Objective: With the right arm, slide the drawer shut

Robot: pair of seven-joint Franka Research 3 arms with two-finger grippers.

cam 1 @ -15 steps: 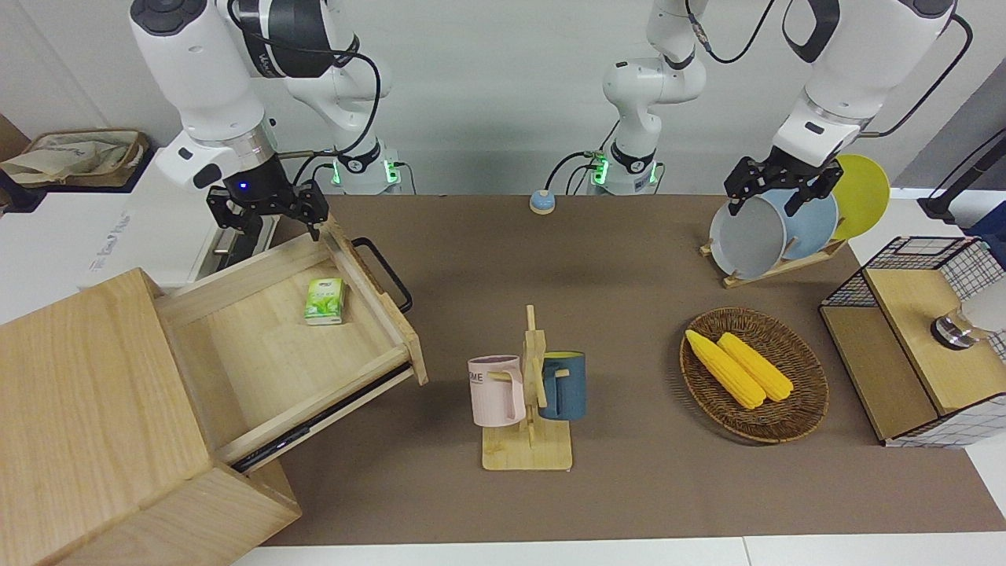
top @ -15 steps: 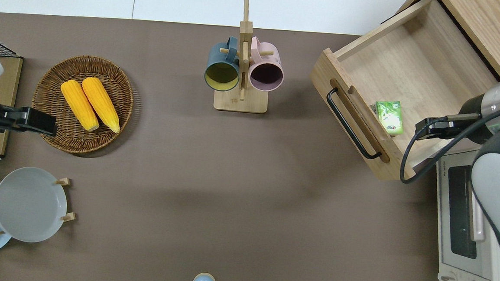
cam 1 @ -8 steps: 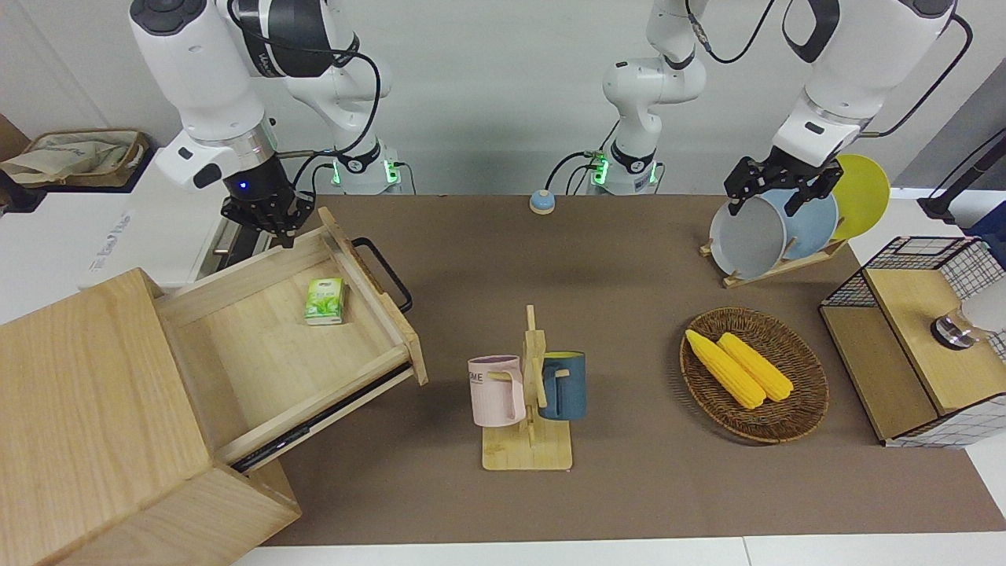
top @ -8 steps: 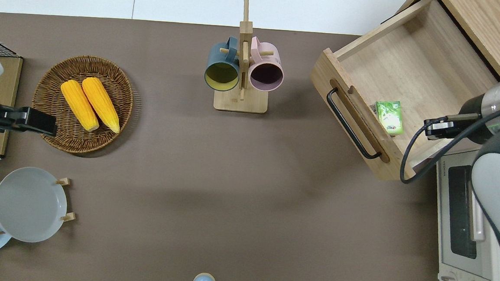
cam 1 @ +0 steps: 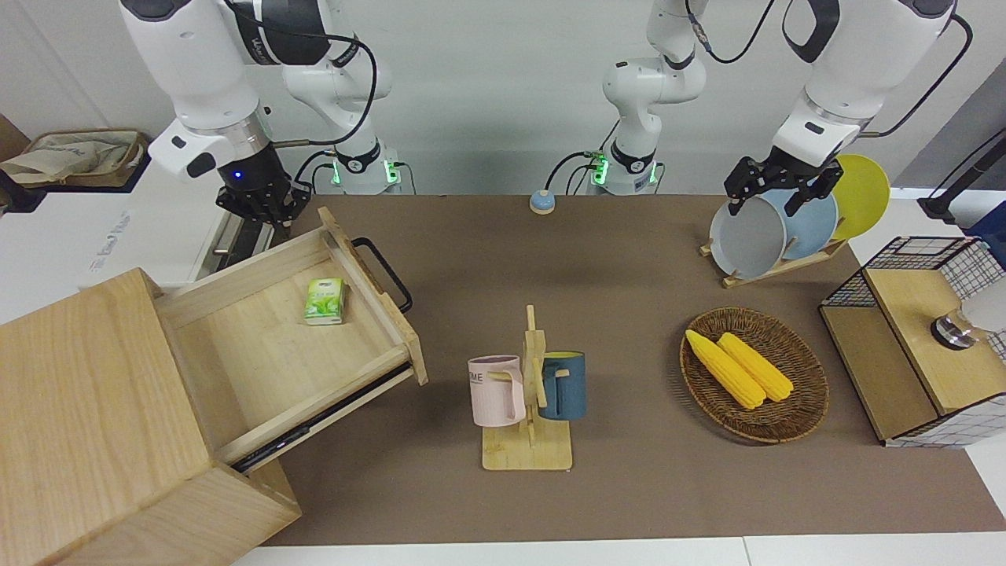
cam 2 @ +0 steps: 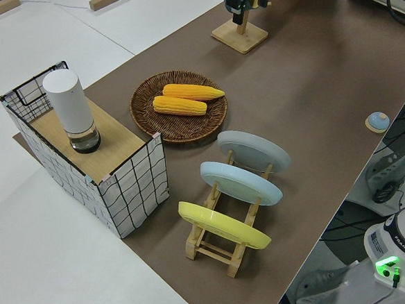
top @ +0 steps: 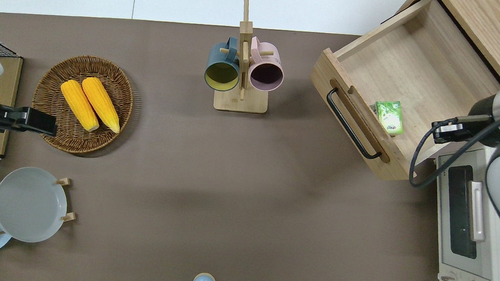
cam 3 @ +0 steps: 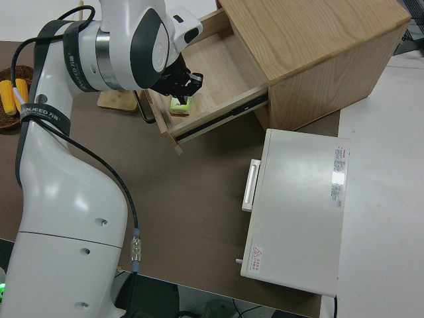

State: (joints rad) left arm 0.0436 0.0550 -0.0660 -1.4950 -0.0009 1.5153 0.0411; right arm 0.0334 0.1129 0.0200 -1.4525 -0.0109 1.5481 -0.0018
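Note:
The pale-wood drawer (cam 1: 259, 354) stands pulled far out of the big wooden box (cam 1: 86, 409), with its black loop handle (cam 1: 387, 273) facing the table's middle. It also shows in the overhead view (top: 415, 63) and the right side view (cam 3: 212, 59). A small green packet (top: 389, 117) lies inside near the drawer front. My right gripper (cam 1: 259, 208) hangs over the drawer's side wall nearest the robots, next to the white oven (top: 470, 223). It is open, empty and touches nothing. In the overhead view it shows beside its own wrist (top: 494, 116). My left arm is parked, its gripper (cam 1: 774, 196) open.
A mug stand (cam 1: 528, 409) with a pink and a blue mug stands mid-table. A wicker basket (cam 1: 809, 377) holds two corn cobs. A plate rack (cam 1: 778, 263), a wire-mesh box (cam 1: 912, 346) and a small blue knob (cam 1: 541, 202) are also on the table.
My right gripper has turned at the wrist and drawn back from the drawer's front corner toward the oven, rising a little. The drawer and the left arm have not moved.

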